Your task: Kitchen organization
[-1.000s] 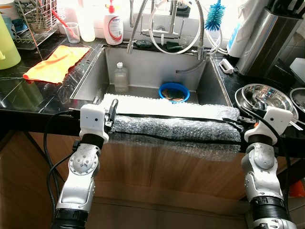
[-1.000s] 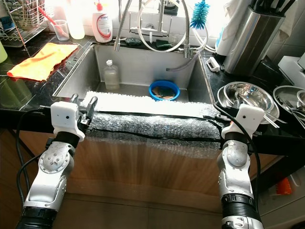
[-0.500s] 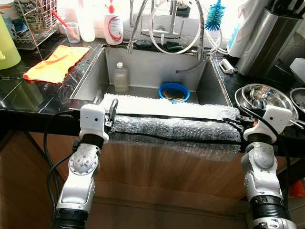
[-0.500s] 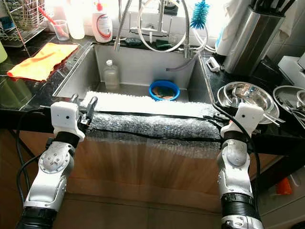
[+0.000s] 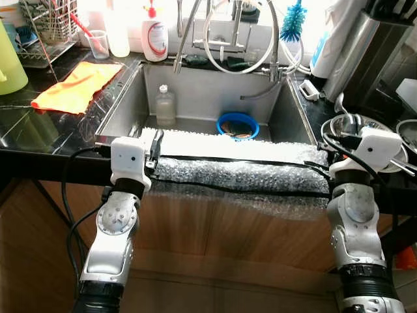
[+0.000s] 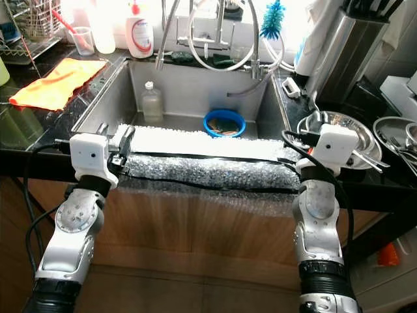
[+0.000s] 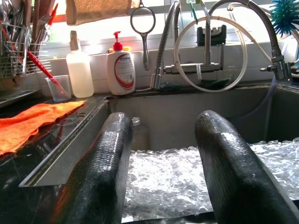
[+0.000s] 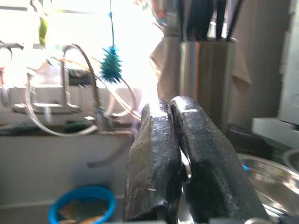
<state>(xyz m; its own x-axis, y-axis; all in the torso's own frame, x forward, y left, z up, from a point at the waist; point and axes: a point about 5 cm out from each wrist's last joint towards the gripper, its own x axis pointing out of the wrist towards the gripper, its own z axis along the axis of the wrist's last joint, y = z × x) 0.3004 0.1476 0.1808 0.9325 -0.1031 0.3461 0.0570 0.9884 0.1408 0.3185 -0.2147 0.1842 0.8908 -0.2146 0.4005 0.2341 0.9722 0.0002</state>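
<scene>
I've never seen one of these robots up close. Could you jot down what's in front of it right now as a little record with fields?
Place: kitchen counter with a steel sink
Along the sink's front edge: a sheet of bubble wrap
In the sink: blue bowl, clear bottle
Left of the sink: orange cloth
Right of the sink: metal bowls
Left gripper: open, over the wrap's left end
Right gripper: fingers together, near the wrap's right end

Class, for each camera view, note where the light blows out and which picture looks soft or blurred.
Both eye views: sharp, window light blows out the top around the soap bottle. Left wrist view: crisp, glare behind the faucet. Right wrist view: soft throughout, white glare beside the blue brush, above the right tool.
</scene>
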